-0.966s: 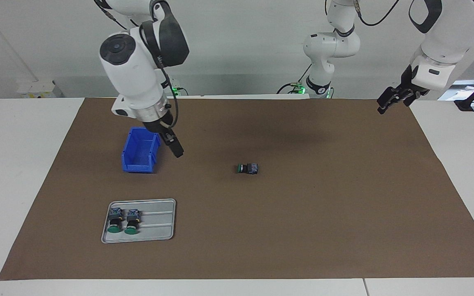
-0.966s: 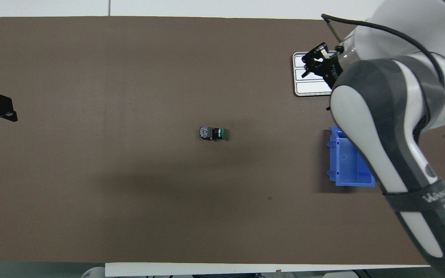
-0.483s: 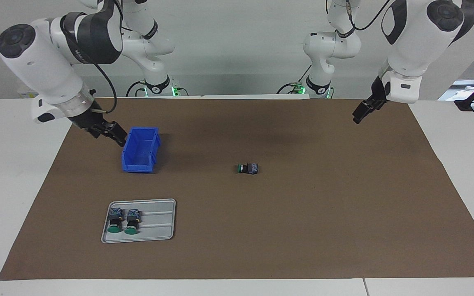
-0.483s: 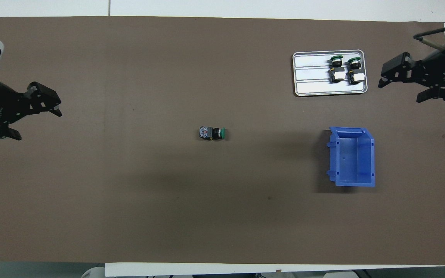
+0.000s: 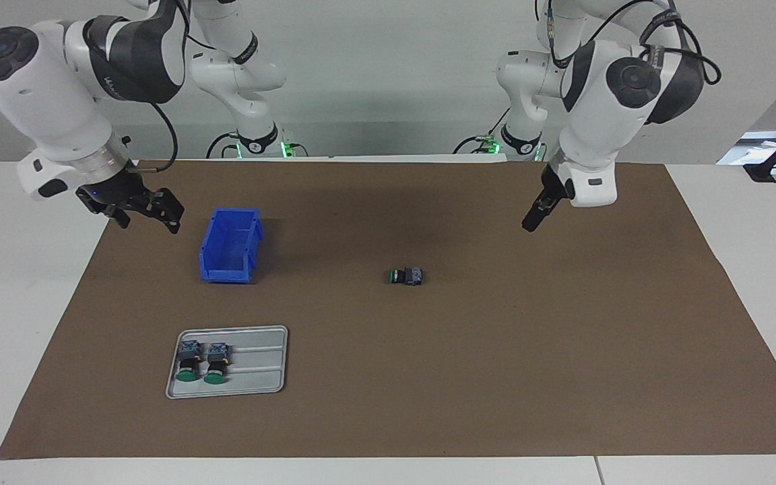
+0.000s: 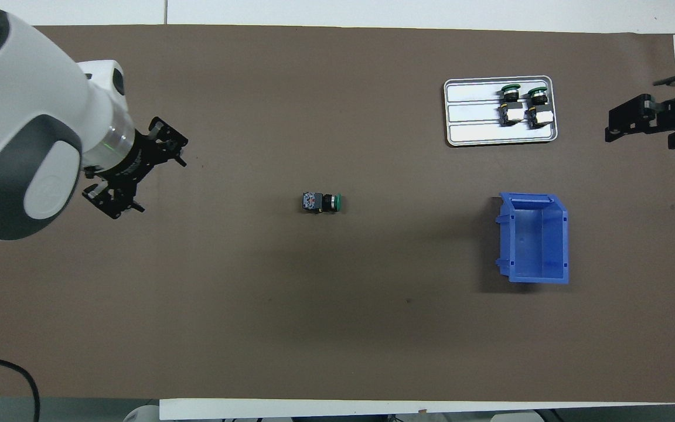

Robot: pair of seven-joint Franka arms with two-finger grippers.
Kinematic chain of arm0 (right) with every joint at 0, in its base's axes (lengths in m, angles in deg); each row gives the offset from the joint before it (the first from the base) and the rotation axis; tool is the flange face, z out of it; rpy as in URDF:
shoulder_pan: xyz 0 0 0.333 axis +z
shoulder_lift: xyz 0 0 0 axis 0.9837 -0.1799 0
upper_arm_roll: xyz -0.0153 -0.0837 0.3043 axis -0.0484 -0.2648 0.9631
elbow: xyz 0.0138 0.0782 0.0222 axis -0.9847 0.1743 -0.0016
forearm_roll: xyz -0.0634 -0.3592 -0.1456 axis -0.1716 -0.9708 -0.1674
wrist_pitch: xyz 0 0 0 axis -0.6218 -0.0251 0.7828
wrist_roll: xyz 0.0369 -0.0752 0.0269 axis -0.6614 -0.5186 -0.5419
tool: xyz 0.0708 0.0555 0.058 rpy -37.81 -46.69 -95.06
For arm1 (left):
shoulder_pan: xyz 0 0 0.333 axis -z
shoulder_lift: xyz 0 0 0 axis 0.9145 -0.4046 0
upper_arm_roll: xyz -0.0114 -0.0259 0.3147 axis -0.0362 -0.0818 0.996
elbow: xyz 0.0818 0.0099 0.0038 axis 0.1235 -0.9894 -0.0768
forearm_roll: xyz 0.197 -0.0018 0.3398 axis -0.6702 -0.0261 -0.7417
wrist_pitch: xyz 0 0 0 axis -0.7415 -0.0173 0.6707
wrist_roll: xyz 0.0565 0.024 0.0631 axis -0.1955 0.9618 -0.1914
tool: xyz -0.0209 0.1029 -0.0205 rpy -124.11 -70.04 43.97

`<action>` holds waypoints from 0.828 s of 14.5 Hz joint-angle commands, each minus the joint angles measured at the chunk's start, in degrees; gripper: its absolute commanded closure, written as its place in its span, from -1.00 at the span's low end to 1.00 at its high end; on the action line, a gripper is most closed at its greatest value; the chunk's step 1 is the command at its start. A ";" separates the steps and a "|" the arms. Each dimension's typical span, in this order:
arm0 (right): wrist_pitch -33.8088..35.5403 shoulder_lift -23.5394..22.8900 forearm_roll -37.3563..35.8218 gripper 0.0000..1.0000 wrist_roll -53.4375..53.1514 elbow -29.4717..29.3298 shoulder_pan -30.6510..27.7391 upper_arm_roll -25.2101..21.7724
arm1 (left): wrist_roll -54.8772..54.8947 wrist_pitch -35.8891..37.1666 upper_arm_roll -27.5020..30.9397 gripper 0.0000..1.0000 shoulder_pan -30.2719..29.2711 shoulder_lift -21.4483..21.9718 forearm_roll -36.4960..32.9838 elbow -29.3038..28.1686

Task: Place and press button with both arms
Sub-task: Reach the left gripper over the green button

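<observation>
The button (image 5: 406,276) (image 6: 321,202) lies on its side in the middle of the brown mat, green cap toward the right arm's end. Nothing touches it. My left gripper (image 5: 534,218) (image 6: 159,183) hangs open and empty above the mat, toward the left arm's end from the button. My right gripper (image 5: 149,219) (image 6: 639,136) is open and empty, raised over the mat's edge at the right arm's end, beside the blue bin.
An empty blue bin (image 5: 230,246) (image 6: 534,237) stands toward the right arm's end. Farther from the robots, a grey tray (image 5: 260,367) (image 6: 472,111) holds two identical buttons (image 5: 203,360) (image 6: 523,105). Two slim arms (image 5: 253,128) stand at the robots' edge.
The left arm has swung in from the mat's end toward the button. The right arm has pulled away to the mat's edge. The button has not moved.
</observation>
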State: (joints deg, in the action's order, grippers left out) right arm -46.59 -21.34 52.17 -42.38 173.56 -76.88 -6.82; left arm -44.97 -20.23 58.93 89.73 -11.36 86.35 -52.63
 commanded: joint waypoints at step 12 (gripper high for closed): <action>0.93 5.54 -0.66 -0.97 4.01 4.50 -1.35 -1.07 | -35.96 -16.88 0.98 -0.99 17.00 -15.21 -0.06 2.10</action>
State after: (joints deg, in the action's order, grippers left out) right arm -46.53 -15.58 51.39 -39.40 178.58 -77.53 -7.84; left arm -77.61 -35.22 58.92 104.39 -23.61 86.84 -52.54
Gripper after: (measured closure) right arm 0.013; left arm 0.004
